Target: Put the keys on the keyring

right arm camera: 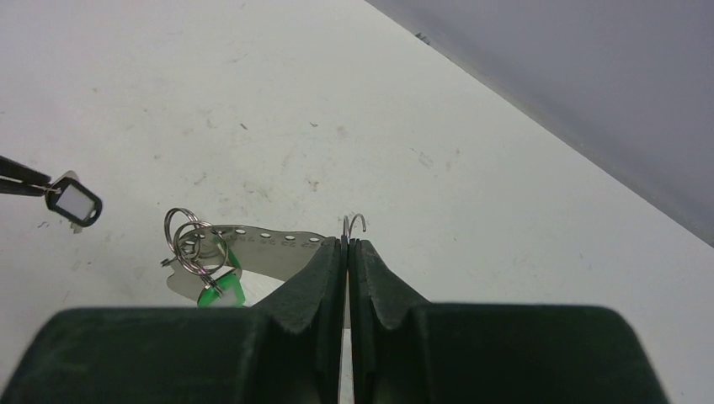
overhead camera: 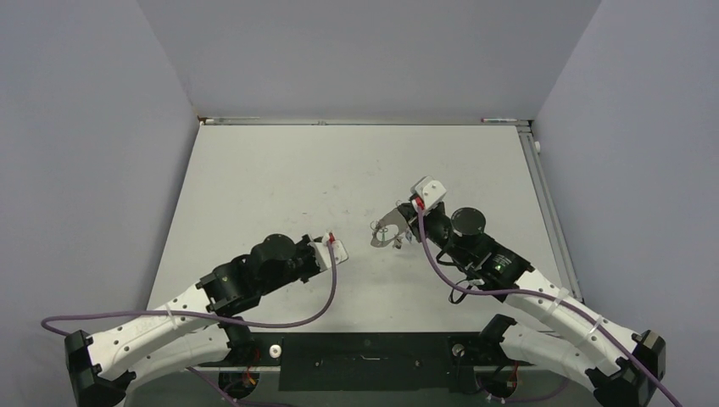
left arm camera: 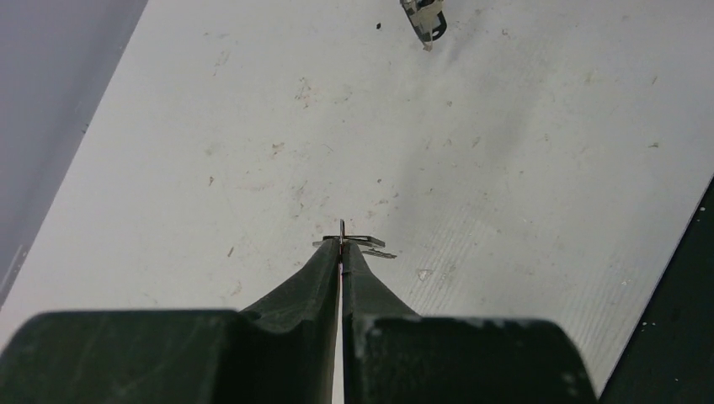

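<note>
My right gripper is shut on the keyring, a grey metal loop with a flat perforated strip and a hooked wire end at the fingertips. Small split rings and a green-headed key hang on it. In the top view this gripper holds the keyring just above mid-table. My left gripper is shut on a thin key seen edge-on. The right wrist view shows that key as black-headed, left of the keyring and apart from it. In the top view the left gripper is left of the keyring. The blue and yellow keys are out of view.
The white table has grey walls on three sides and a metal rail along its right edge. A small silver and dark thing shows at the top of the left wrist view. Purple cables trail from both arms.
</note>
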`<state>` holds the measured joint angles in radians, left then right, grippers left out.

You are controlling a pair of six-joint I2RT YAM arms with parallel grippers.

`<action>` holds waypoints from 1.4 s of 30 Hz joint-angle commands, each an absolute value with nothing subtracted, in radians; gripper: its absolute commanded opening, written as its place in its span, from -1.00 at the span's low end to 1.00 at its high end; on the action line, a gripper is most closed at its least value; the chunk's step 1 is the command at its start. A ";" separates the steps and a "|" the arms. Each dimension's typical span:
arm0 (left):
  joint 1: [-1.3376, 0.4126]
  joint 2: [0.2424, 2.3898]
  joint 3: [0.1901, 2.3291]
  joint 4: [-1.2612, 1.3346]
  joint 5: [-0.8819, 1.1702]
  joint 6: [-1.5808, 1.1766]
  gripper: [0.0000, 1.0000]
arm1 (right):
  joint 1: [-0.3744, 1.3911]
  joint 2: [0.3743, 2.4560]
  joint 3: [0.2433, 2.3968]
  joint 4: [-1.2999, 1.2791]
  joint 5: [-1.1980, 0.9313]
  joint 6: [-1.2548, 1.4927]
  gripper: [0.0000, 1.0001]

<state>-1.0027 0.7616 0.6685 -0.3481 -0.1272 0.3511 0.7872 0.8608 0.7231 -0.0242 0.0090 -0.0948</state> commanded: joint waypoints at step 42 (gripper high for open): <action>-0.996 0.459 0.433 -0.173 0.197 0.574 -1.00 | 1.019 1.041 0.744 -0.022 -0.662 -0.311 -0.90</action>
<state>-0.9993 0.4702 0.4305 -0.2276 0.1467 0.5591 1.0100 1.0409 0.6899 -0.0643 -0.5880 -0.2897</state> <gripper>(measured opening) 0.004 0.059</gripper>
